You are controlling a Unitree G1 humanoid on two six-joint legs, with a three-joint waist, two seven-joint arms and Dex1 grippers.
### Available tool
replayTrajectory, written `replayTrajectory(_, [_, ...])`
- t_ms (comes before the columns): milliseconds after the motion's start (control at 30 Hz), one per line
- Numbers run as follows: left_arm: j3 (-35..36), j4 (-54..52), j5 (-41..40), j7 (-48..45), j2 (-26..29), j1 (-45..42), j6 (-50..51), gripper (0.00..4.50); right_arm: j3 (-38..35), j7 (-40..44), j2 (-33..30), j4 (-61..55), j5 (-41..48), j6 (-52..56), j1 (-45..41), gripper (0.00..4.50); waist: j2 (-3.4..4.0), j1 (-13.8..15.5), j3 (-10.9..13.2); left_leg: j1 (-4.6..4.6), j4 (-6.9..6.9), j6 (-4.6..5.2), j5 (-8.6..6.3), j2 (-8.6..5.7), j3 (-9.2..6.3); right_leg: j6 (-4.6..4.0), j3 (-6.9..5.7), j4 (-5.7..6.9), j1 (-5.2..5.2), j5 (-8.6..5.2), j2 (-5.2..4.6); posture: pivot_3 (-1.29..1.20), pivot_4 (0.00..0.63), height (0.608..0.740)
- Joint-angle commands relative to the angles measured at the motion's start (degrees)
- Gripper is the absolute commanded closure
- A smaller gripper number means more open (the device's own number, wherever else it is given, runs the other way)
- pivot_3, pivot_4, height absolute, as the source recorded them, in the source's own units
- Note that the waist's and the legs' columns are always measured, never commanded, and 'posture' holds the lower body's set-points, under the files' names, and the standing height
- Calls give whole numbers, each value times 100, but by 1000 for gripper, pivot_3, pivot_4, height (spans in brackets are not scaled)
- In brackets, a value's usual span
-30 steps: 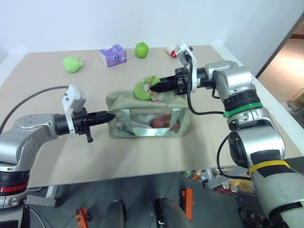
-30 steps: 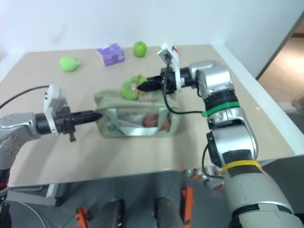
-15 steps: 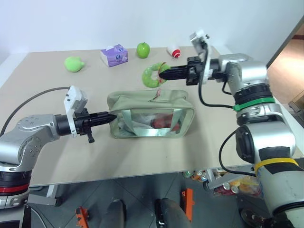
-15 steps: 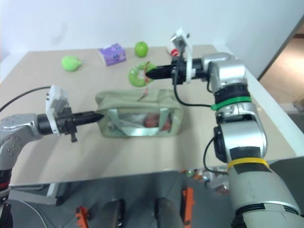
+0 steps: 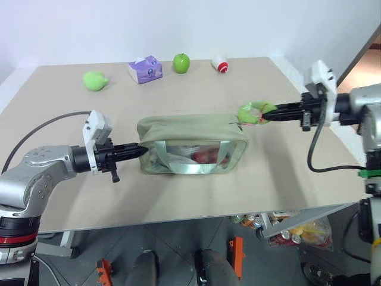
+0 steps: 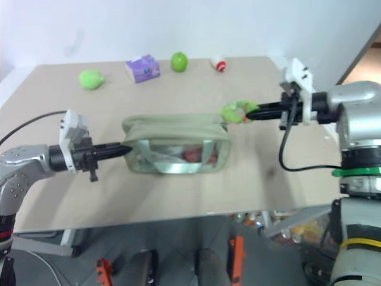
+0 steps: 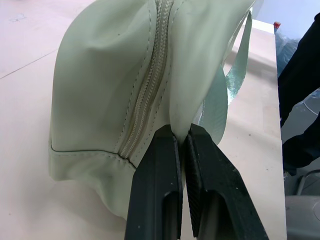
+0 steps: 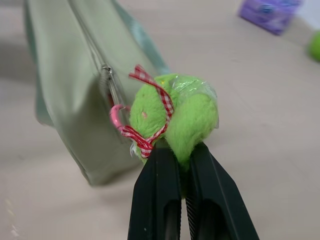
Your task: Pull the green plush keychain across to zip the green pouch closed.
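Right tool (image 8: pixel 182 150) clamped on the green plush keychain (image 8: pixel 175 112) — black fingers pinch its lower edge, red checked ribbon and pink cord run from it to the zipper pull at the pouch's right end. Keychain sits just past that end, off the table surface.

Left tool (image 7: pixel 181 142) pinched together on a fold of fabric at the left end of the green pouch (image 5: pixel 190 128), beside the zipper line. Zipper teeth look meshed along the stretch seen from the left wrist.

Pouch lies lengthwise mid-table, clear side window facing the robot; something reddish shows through it, not identifiable.

Table (image 5: pixel 178 190) — pale beige, matte, plain top with a straight near edge. Along its far side, well apart from the pouch: a lime-green plush blob (image 5: pixel 94 80), a purple tissue box (image 5: pixel 144 69), a green apple (image 5: pixel 181 62), a small red-and-white object (image 5: pixel 221 64).

Behind the table a plain white wall. At right, an opening onto warmer brown flooring. Below the table's near edge, grey floor, orange pieces and a bag of cans.
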Motion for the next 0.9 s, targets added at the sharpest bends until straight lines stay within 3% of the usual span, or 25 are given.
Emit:
replayTrajectory(33, [-254, 37, 62, -104, 34, -29, 82, 4500, -250, -186, -224, -92, -38, -180, 47, 4468, 0, -1, 0, 1, 2, 0, 0, 0, 2, 0, 0, 0, 1, 0, -1, 0, 150, 740])
replayTrajectory(200, [-274, 66, 71, -125, 36, -63, 84, 4500, -306, -449, -287, -2, -75, -399, 321, 4468, -1, 8, -1, -4, 4, 1, 0, -10, 15, 5, 2, -1, 3, -3, -21, 0, 150, 740])
replayTrajectory(400, [-237, 10, 52, -94, 39, -11, 106, 4500, 305, -1031, -26, -835, -713, -825, 1465, 4468, -7, 5, -4, -8, 1, 0, 0, -14, 25, 24, 5, -5, 4, -13, -29, 0, 150, 740])
replayTrajectory(700, [-143, -42, 23, -50, 76, 44, 143, 4500, 994, -2486, 1072, -577, -1656, -1284, 2082, 4468, -13, -2, -8, 1, 6, 3, 2, -12, 25, 22, 4, -3, 12, -6, -26, 0, 150, 740])
replayTrajectory(900, [-156, -36, 22, -9, 57, 24, 142, 4500, 1259, -2153, 1089, -672, -1760, -1496, 2184, 4468, -29, -5, -18, 3, 6, 3, 2, -9, 25, 23, 5, -3, 14, -6, -24, 0, 150, 740])
